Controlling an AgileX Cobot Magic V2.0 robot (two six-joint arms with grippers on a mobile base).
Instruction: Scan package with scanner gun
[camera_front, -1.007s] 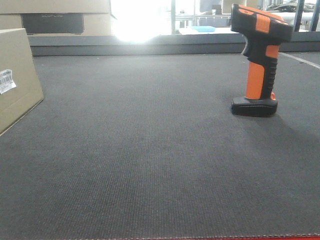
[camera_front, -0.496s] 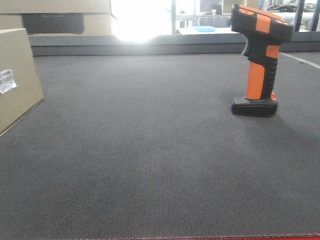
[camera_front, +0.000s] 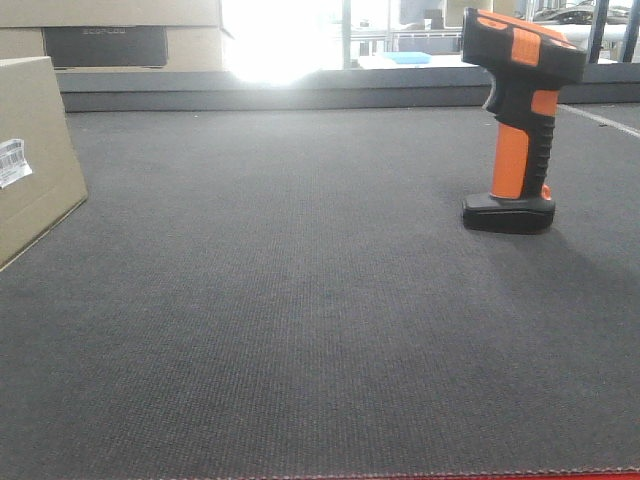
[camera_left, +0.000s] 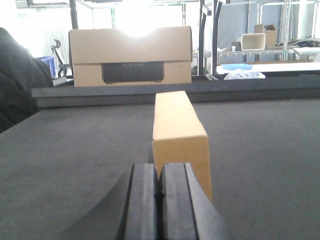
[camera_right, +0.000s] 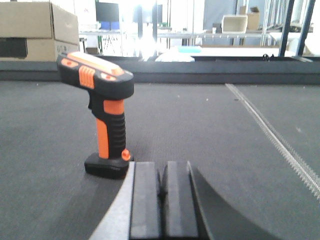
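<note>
Cut off by the left edge of the front view: the package (camera_front: 35, 150) and its barcode label (camera_front: 12, 162), print too small to read. Hidden behind the left gripper (camera_left: 160, 177) at lower centre of the left wrist view: the package's near bottom edge. Blurred beyond reading: lettering on the dark panel (camera_left: 132, 72) of the pale box (camera_left: 85, 45)

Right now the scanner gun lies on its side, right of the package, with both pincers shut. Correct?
No: the scanner gun stands upright, as the front-facing view shows. It is right of the package, and the left pincer and right pincer are shut.
</note>
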